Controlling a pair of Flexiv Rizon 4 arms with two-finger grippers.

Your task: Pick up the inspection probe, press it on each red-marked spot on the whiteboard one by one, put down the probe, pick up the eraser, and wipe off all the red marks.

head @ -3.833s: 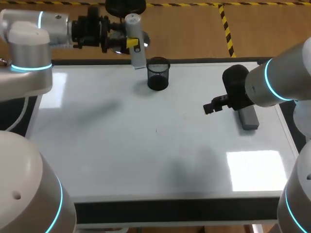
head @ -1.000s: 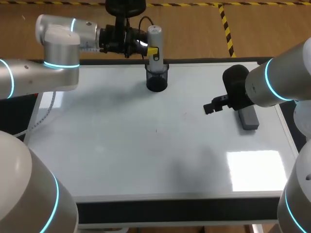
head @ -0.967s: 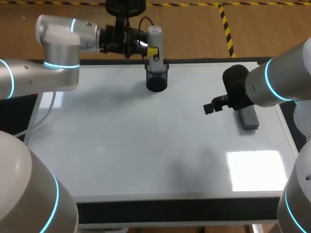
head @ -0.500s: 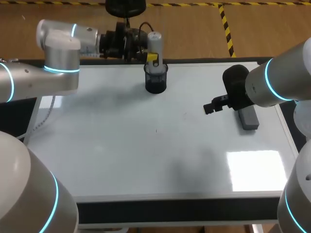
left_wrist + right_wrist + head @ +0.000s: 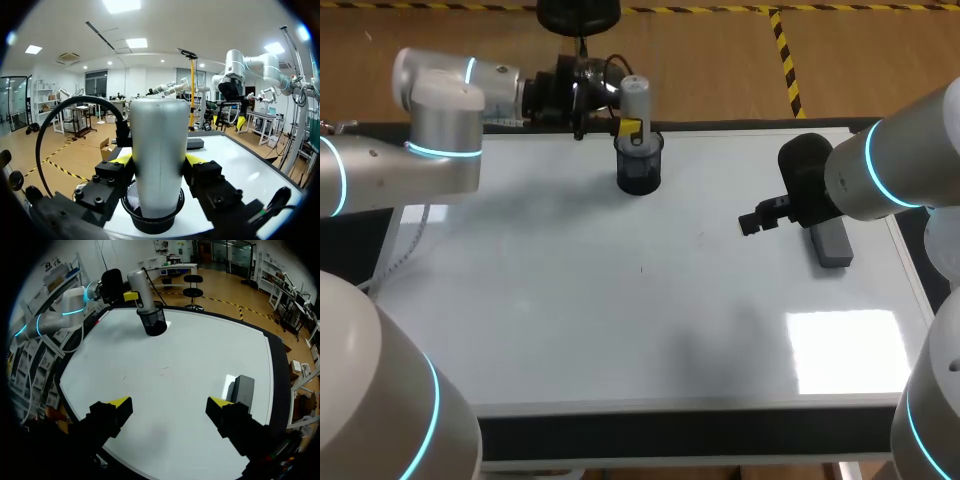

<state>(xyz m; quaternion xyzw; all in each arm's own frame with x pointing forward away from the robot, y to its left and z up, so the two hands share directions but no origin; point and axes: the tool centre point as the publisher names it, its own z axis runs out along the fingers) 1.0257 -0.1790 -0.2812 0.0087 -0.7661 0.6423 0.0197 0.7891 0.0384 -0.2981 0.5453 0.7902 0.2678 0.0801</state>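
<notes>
Left gripper (image 5: 631, 126) clamped on inspection probe (image 5: 636, 98). Probe upright, long axis vertical, lower end inside black mesh cup (image 5: 639, 175) at far edge of whiteboard (image 5: 570, 300). Right gripper (image 5: 172, 404) fingers apart, near eraser (image 5: 831, 243).

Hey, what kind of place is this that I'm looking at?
Probably a robotics test bench: a left arm and right arm over a whiteboard, the left gripper holding a grey probe in a black mesh cup, an eraser on the board.

Saw the probe's (image 5: 635, 98) lower end inside the cup (image 5: 639, 173). Saw the eraser (image 5: 833, 247) only partly, behind the right arm (image 5: 890, 170). Could not tell the tiny marks' (image 5: 642, 268) colour.
</notes>
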